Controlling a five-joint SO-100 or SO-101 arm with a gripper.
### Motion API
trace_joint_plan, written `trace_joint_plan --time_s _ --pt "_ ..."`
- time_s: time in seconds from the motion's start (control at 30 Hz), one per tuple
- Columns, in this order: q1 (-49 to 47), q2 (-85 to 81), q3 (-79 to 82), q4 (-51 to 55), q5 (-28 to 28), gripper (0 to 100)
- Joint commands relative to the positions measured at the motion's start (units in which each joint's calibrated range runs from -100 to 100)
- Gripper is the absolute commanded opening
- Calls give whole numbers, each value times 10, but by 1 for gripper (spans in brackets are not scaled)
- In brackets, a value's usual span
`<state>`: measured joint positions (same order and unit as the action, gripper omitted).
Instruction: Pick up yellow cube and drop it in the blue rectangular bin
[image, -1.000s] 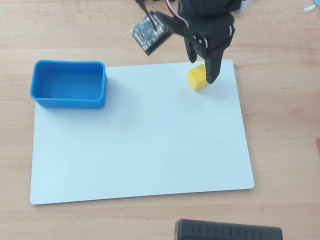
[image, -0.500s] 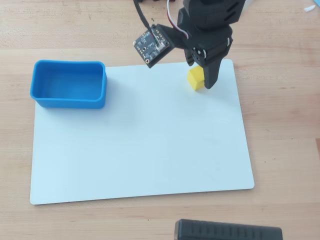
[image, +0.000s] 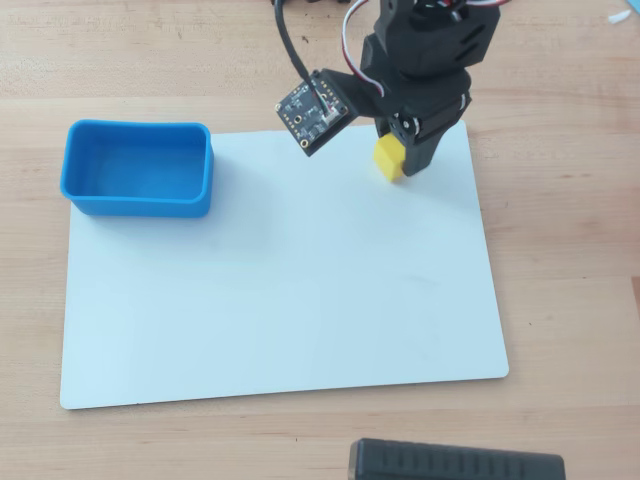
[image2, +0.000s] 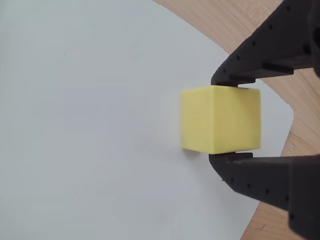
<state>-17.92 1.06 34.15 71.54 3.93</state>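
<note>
The yellow cube (image: 388, 160) sits at the far right of the white sheet, between my gripper's (image: 401, 162) black fingers. In the wrist view the cube (image2: 220, 119) fills the gap, and both fingers (image2: 260, 60) press on its opposite faces, so my gripper (image2: 225, 120) is shut on it. The cube rests on the sheet or just above it; I cannot tell which. The blue rectangular bin (image: 137, 206) stands empty at the sheet's far left corner, well to the left of the gripper.
A white sheet (image: 280, 300) lies on the wooden table (image: 570, 250). A black box (image: 455, 462) sits at the near edge. The wrist camera board (image: 313, 110) hangs to the left of the gripper.
</note>
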Motion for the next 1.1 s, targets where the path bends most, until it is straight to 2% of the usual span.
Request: trace_joint_plan --time_s 0.0,0.27,0.53,0.83,1.07 --pt "-4 -4 -78 -9 -5 4" --pt "4 -39 -104 28 -6 4" --pt "77 -97 -228 147 -6 4" --pt "237 -109 -361 224 -4 4" --pt "394 -84 -375 220 1 4"
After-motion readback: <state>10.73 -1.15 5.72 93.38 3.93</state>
